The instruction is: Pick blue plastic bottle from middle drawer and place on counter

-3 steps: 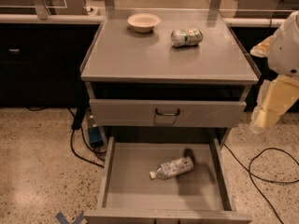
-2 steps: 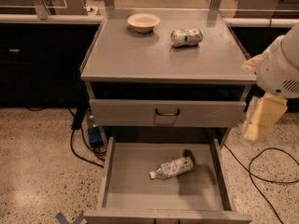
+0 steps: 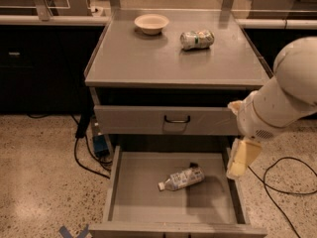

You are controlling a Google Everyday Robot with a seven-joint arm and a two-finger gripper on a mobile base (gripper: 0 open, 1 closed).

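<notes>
The blue plastic bottle (image 3: pixel 181 179) lies on its side on the floor of the open middle drawer (image 3: pixel 148 202), white cap pointing left. The grey counter (image 3: pixel 163 58) tops the cabinet. My gripper (image 3: pixel 242 158) hangs from the white arm (image 3: pixel 282 98) over the drawer's right wall, to the right of the bottle and apart from it. It holds nothing that I can see.
A dented green-and-white can (image 3: pixel 197 39) and a white bowl (image 3: pixel 151 23) sit at the back of the counter. A closed drawer front with a black handle (image 3: pixel 177 119) is above the open drawer. Cables (image 3: pixel 282 182) lie on the floor at the right and a blue box (image 3: pixel 100 145) at the left.
My arm and gripper have moved left and down, from beside the cabinet to over the open drawer's right wall. The bottle has not moved.
</notes>
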